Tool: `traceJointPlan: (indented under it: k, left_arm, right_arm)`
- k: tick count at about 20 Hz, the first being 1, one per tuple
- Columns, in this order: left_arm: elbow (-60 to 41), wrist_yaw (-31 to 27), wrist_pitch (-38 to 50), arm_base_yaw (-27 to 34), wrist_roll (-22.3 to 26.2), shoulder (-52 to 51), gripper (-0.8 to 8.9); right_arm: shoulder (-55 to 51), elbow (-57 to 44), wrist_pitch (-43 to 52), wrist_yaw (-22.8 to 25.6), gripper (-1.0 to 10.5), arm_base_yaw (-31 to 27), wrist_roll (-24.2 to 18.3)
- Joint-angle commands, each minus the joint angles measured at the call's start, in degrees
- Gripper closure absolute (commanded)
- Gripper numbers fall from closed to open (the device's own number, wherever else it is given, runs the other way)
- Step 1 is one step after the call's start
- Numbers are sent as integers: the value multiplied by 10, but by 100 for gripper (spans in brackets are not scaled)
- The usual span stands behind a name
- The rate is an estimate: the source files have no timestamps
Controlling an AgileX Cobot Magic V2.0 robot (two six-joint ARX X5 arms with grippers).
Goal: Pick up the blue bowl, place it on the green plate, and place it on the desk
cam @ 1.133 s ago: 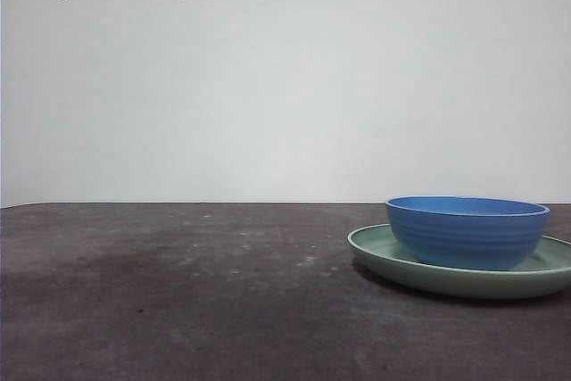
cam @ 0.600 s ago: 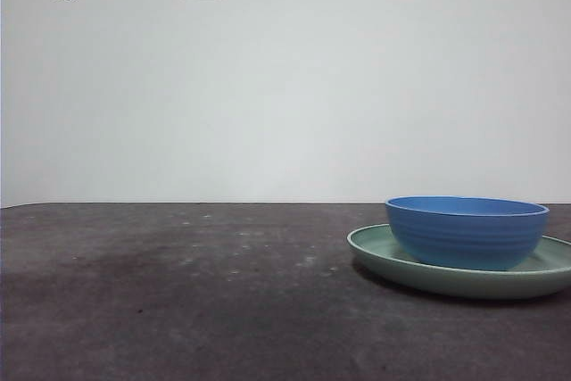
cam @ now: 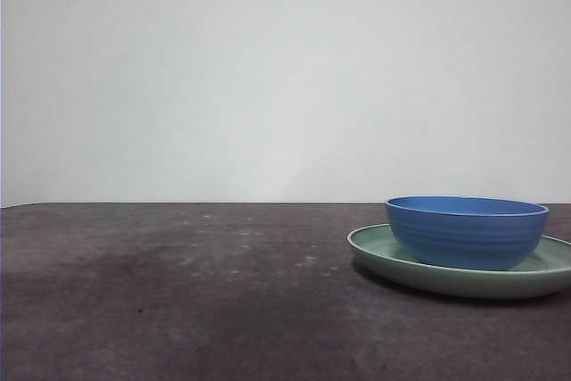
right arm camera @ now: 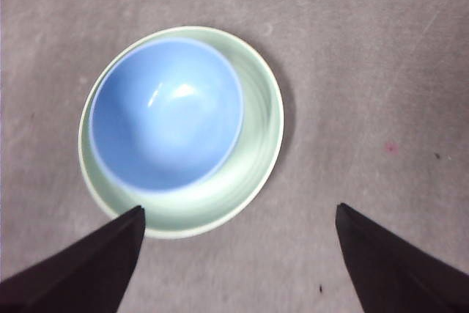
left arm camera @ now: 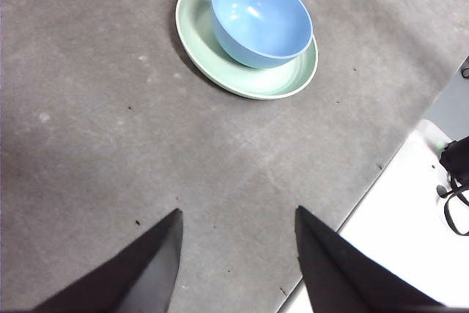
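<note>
Bowl: round blue ridged bowl (cam: 467, 232) sits inside the plate, off-centre.
Plate: wide pale-green glossy plate (cam: 375, 252) rests on the dark matte table (cam: 178, 310).
Left tool (left arm camera: 238, 218): spread apart, holding nothing, well apart from the plate.
Right tool (right arm camera: 239, 214): spread wide, holding nothing, high over the plate.

Below my hands, the blue bowl (right arm camera: 167, 115) looks smooth and glossy with bright glints, the green plate (right arm camera: 256, 152) equally glazed; the worktop (cam: 178, 310) is matt, rough, mottled.

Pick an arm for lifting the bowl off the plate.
Right, probably. The right gripper hangs open almost directly above the bowl on the plate; the left gripper, also open, sits further off.
</note>
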Motion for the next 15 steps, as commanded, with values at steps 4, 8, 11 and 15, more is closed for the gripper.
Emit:
traceJointPlan:
  k: [4,8,11,15]
  left_arm:
    - [4,4,5,-3,11,3,564]
    - [4,4,6,-3,11,3,564]
    - [4,4,6,-3,11,3,564]
    - [4,4,6,-3,11,3,564]
  right_arm:
    - [104,-14,54,-26,531,-44,-14]
    - [172,-32,97,-58,531,-61,-22]
    - [229,-38,137,-59,545,-61,-24]
    - [290,-38,181,-63,635,-60,-27]
